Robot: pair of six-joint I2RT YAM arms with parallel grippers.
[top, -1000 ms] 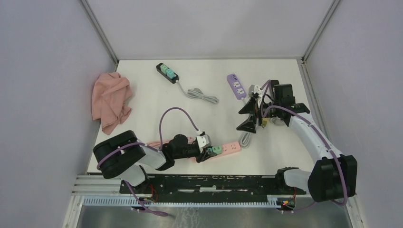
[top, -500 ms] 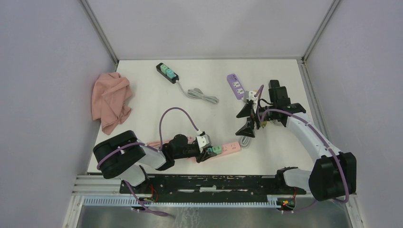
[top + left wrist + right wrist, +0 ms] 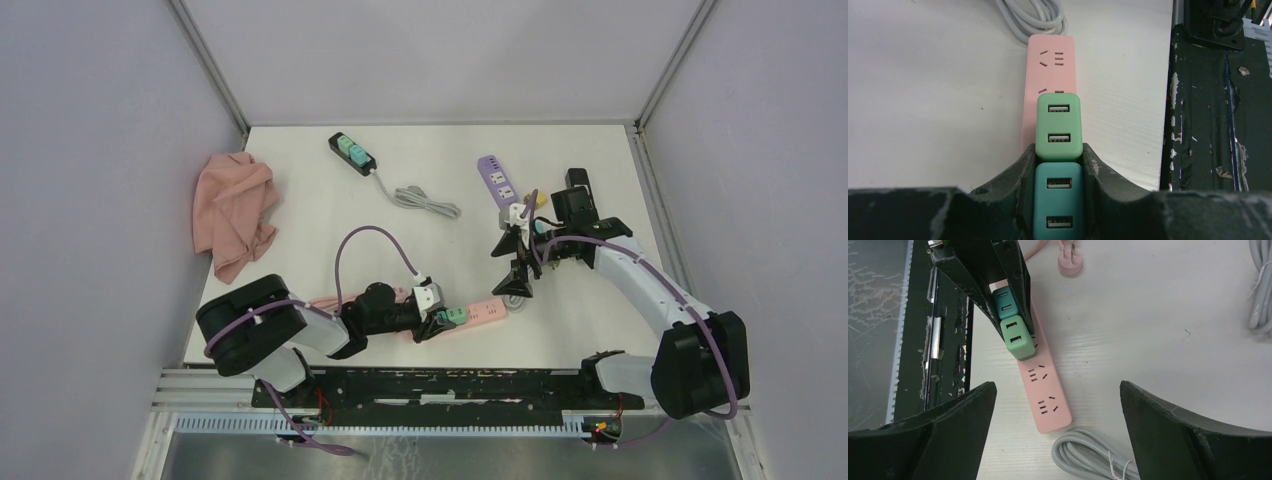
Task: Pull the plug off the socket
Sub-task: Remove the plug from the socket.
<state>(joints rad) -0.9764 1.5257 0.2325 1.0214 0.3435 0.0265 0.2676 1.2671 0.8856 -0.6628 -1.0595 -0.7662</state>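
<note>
In left gripper [image 3: 1059, 159], teal plug [image 3: 1058, 202]

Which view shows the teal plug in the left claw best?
Left wrist: the teal plug sits close-up, pinched in the left claw, ports legible. Right wrist shows it smaller, hemmed by the claw's fingers; top external shows only a speck.

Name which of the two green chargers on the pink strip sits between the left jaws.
The darker teal charger; the lighter mint charger sticks out past their tips.
</note>
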